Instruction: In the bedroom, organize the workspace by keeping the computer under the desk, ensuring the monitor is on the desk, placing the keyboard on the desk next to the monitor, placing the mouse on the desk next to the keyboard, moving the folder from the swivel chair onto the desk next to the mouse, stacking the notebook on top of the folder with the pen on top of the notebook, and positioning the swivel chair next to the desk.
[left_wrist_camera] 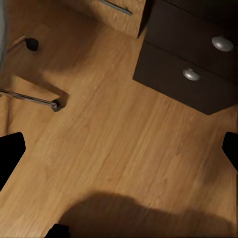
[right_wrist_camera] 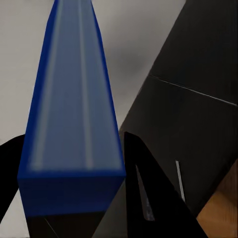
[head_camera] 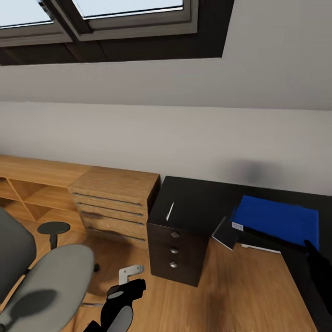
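Nearest the head camera, the left gripper (head_camera: 121, 295) hangs low over the wood floor (head_camera: 240, 295), its fingers (left_wrist_camera: 10, 156) spread wide with nothing between them; the swivel chair (head_camera: 50, 281) sits just beside it, seat bare; the black desk (head_camera: 207, 203) stands against the wall, with a drawer unit (head_camera: 177, 249) below its left end; the blue folder (head_camera: 279, 219) is held above the desk's right part, the right gripper (right_wrist_camera: 74, 193) closed on its near edge, one finger (right_wrist_camera: 148, 188) pressed to its side; a pen (head_camera: 169, 211) lies on the desk's left end; judgement: lower the folder flat before release, keeping it level and well clear of the pen, so it rests fully on the desktop
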Tool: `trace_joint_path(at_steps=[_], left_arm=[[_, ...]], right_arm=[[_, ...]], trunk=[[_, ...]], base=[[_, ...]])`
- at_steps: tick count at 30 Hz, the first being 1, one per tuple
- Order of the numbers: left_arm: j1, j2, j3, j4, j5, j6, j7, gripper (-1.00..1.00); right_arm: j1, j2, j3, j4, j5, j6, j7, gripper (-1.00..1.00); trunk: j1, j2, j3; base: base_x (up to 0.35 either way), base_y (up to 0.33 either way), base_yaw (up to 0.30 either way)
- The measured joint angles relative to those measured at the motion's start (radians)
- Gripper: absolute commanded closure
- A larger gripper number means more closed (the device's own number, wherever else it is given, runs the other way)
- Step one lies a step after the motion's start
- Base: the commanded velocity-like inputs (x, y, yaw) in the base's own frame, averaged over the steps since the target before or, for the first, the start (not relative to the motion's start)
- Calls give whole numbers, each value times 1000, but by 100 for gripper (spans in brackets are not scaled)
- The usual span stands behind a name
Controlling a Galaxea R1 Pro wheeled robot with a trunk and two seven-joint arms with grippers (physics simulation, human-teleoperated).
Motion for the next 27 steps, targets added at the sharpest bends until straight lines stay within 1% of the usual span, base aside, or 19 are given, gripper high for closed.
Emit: trace_joint_path(at_steps=[3,6,16,18,22,27], left_arm=[[0,0,-8,0,0,0,0,-100],[0,0,-13,0,0,0,0,-100],[0,0,-17,0,0,0,0,-100],[0,0,-17,0,0,0,0,-100],[0,0,-16,0,0,0,0,-100],[0,0,-16,0,0,0,0,-100]], right_arm=[[0,0,0,0,-2,-14,-35,100],[0,2,0,0,-3,-23,-51,100],[0,6,5,-1,-5,-25,-56,100],[0,7,11,-1,-5,-24,-55,100],[0,7,39,-2,-5,-24,-55,100],[0,7,42,-2,-5,-24,-55,100]], trunk=[[0,0,0],[0,0,0],[0,0,0],[0,0,0],[0,0,0],[0,0,0]], base=[[0,0,-265],[0,0,-265],[0,0,-251],[0,0,-235],[0,0,-262],[0,0,-260]])
